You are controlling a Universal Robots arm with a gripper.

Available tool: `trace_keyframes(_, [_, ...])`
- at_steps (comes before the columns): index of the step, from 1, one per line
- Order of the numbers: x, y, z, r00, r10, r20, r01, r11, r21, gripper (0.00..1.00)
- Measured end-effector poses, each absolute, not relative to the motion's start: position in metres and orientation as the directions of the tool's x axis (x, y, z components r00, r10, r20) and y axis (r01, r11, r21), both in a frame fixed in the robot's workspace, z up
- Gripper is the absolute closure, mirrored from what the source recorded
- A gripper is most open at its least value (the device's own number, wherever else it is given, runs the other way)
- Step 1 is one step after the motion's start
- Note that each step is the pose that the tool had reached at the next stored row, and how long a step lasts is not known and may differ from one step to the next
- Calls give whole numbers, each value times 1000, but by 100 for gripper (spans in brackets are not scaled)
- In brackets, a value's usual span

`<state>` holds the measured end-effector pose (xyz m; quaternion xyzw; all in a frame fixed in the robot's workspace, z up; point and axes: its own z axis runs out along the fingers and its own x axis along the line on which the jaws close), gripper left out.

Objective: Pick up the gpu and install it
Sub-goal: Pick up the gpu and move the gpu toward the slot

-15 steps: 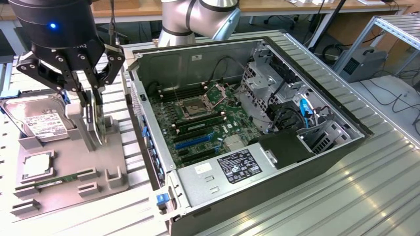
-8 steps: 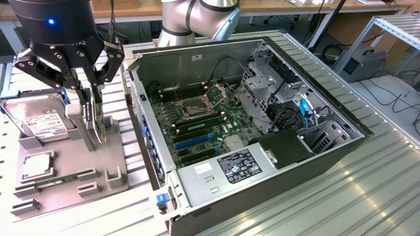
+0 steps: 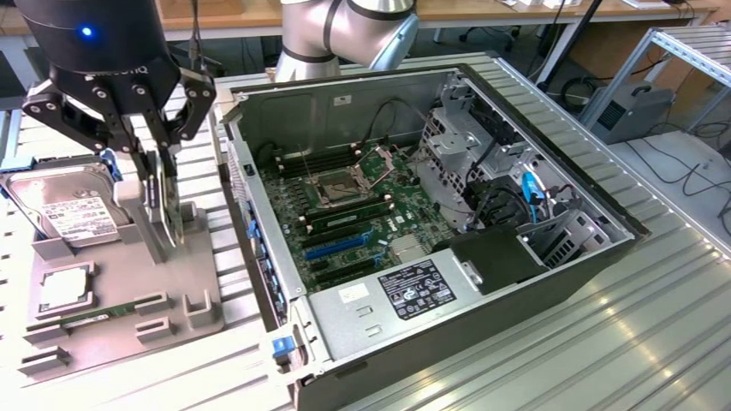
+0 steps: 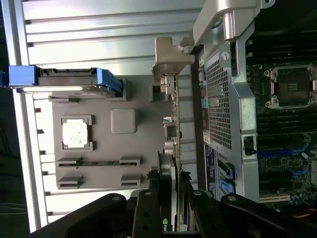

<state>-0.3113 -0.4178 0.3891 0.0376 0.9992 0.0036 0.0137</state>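
The gpu (image 3: 171,221) stands on edge over the grey fixture tray (image 3: 115,278), at the exterior view's left beside the open computer case (image 3: 514,282). My gripper (image 3: 160,201) comes down on it from above, shut on the card. In the wrist view I see the gpu (image 4: 174,124) edge-on: a thin green board with its pale metal bracket (image 4: 171,57) at the far end. There my gripper (image 4: 171,201) has its black fingers (image 4: 148,208) pressed on either side of the black cooler block. Whether the card has left its holder I cannot tell.
On the tray lie a silver hard drive (image 3: 74,214), a CPU (image 3: 63,291) and a memory stick (image 3: 98,315). Inside the case the motherboard (image 3: 354,214) shows blue slots (image 3: 337,244). The case wall (image 4: 225,99) runs close beside the card. The arm's base (image 3: 342,34) stands behind the case.
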Motion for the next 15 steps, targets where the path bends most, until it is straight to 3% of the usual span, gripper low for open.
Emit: trace_keyframes(15, [-311, -418, 399, -997, 75, -27, 75, 997, 8, 73])
